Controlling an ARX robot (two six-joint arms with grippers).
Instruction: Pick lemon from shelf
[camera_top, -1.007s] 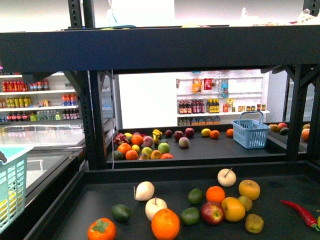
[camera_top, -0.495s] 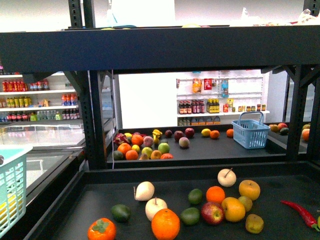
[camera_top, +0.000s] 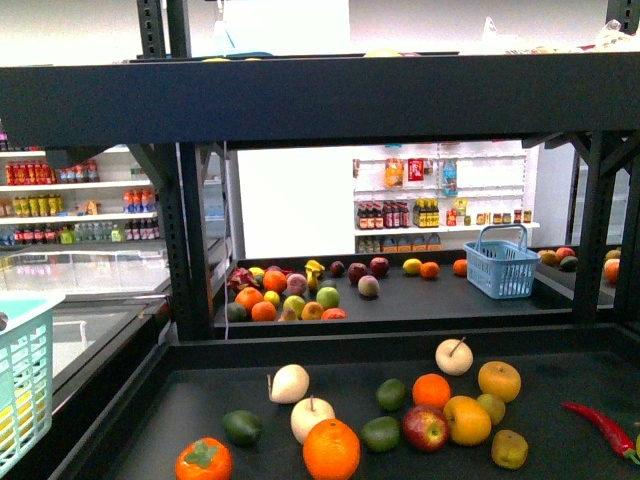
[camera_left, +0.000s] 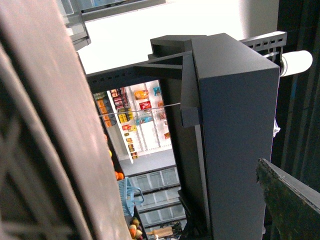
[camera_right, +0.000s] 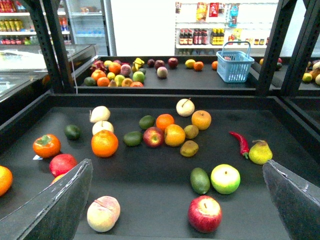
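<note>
Right wrist view: my right claw (camera_right: 176, 167) hangs spread wide above the shelf (camera_right: 150, 185), likely lining up on the lemon (camera_right: 174, 135) mid-deck beside a red apple (camera_right: 153, 137); I cannot tell my left claw's state.

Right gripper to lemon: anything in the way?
Nothing visible blocks the open right gripper from the lemon; only a few fruits on the shelf deck lie between. The lemon is crowded, though: a red apple sits against one side, an olive-green fruit against the other, and an orange is just behind.
</note>
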